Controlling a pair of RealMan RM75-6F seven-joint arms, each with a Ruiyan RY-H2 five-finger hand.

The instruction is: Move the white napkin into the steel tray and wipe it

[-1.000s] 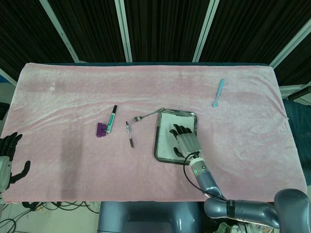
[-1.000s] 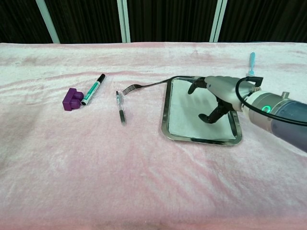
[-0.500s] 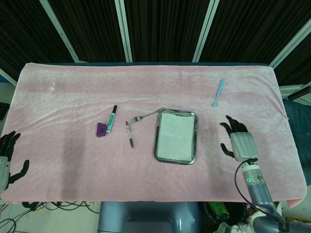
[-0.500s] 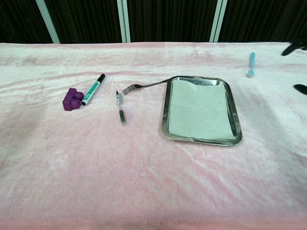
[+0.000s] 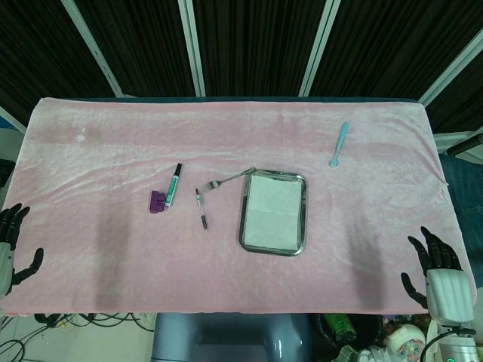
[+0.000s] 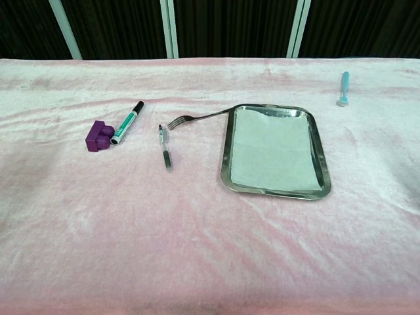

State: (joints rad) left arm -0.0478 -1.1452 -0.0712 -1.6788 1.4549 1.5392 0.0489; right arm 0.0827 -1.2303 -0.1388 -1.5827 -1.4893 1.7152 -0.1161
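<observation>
Right hand point(image 5: 443, 276) sits at the near right corner of the tabletop point(image 5: 113, 249), seen in the head view only; fingers spread, nothing in its hold, well apart from every item. Left hand point(image 5: 10, 250) is at the near left edge, partly cut off by the frame; fingers apart, holding nothing. Neither hand appears in the chest view.

The tabletop is covered with a pink cloth, wrinkled in places.

Steel tray point(image 6: 224, 161) lies flat right of centre, rectangular with rounded corners and a raised rim. White napkin point(image 6: 270, 150) lies spread flat inside the tray, covering most of its floor, with a strip of bare metal showing along the right wall. The napkin sits within the rim on all sides.

Left of the tray, a pen point(image 6: 165, 147) lies lengthwise, near but not touching it. A fork point(image 6: 197, 119) lies beyond the pen, tines to the left, its handle end reaching the tray's far left corner; whether it touches the rim cannot be told. Further left, a purple block point(image 6: 98, 136) rests just beside a green-and-white marker point(image 6: 127, 123) with a black cap; the two appear to touch.

At the far right, a light blue tool point(image 6: 343, 88) with a small head lies alone, well apart from the tray.
</observation>
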